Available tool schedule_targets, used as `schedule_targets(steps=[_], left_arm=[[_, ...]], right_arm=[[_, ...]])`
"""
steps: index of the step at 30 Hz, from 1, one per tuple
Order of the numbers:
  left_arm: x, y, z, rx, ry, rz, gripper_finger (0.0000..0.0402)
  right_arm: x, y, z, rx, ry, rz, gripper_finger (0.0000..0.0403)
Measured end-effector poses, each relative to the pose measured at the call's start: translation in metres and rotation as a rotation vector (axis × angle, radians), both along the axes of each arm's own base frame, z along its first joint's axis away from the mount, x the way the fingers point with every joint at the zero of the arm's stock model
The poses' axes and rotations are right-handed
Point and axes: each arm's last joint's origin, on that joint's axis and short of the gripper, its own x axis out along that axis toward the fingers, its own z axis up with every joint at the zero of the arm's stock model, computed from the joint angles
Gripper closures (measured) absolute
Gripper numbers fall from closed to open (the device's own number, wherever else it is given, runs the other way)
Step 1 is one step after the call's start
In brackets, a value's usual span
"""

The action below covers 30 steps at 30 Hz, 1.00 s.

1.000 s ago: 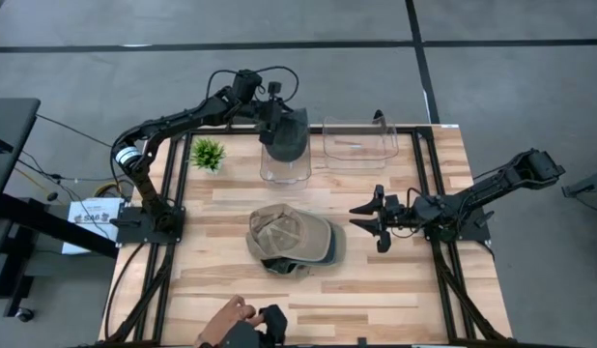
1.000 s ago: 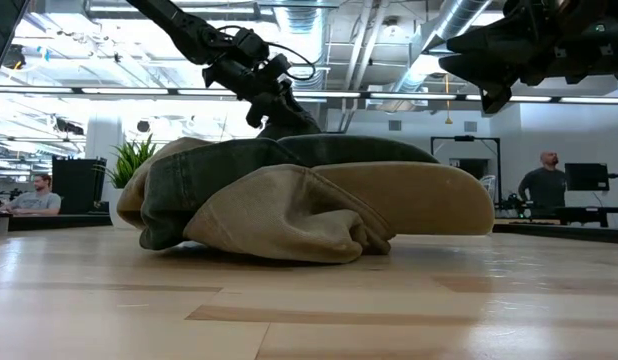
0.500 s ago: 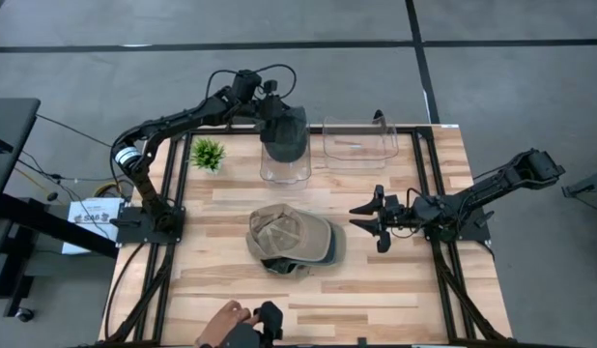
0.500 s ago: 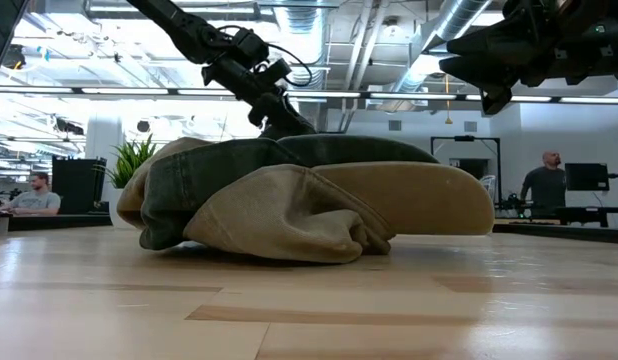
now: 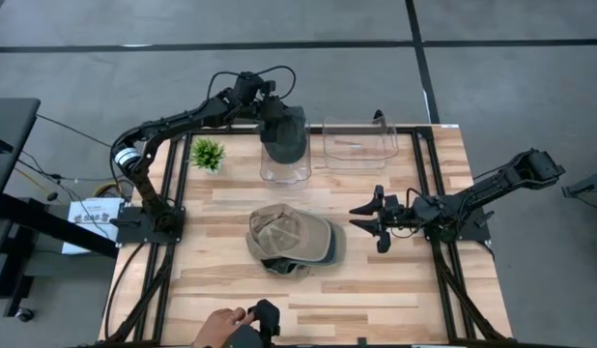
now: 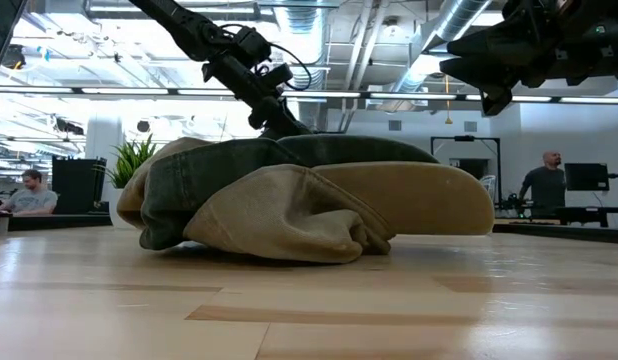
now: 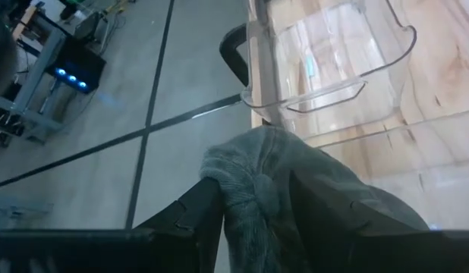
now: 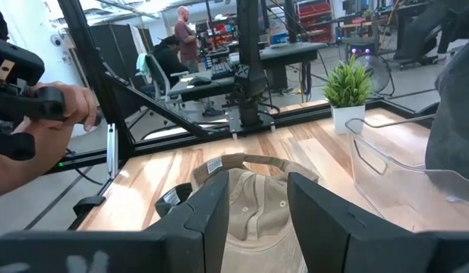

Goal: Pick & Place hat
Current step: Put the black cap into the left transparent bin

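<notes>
My left hand [image 5: 282, 130] grasps a dark hat [image 5: 287, 140] over a clear bin [image 5: 285, 172]; my right hand [image 5: 368, 220] hangs released beside the tan hat [image 5: 294, 237] on the surface [image 5: 221, 208].

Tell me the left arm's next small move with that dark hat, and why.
Probably lower a little and then open the jaws. The left gripper holds the dark grey hat pinched between its fingers, hanging over the nearer clear bin at the table's far edge, not yet released. The right gripper waits beside the tan cap, jaws apart, holding nothing.
</notes>
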Motion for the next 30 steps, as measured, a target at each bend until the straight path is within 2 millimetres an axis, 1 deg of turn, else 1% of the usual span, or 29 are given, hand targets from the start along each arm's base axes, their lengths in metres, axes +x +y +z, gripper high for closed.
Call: schedule_targets(steps=[7, 17, 23, 30], left_arm=[[0.004, -0.007, -0.002, 0.007, 0.033, 0.018, 0.0253], [0.011, -0.016, -0.003, 0.073, 0.102, 0.139, 0.0253], [0.018, -0.027, -0.003, 0.143, 0.138, 0.057, 0.0259], [0.03, -0.046, -0.003, 0.296, 0.21, -0.111, 0.0286]], right_arm=[[0.0, 0.0, 0.0, 0.001, 0.0, 0.0, 0.0278], [0.0, 0.0, 0.0, 0.009, 0.0, 0.0, 0.0278], [0.0, 0.0, 0.0, 0.009, 0.0, 0.0, 0.0278], [0.0, 0.0, 0.0, 0.009, 0.0, 0.0, 0.0278]])
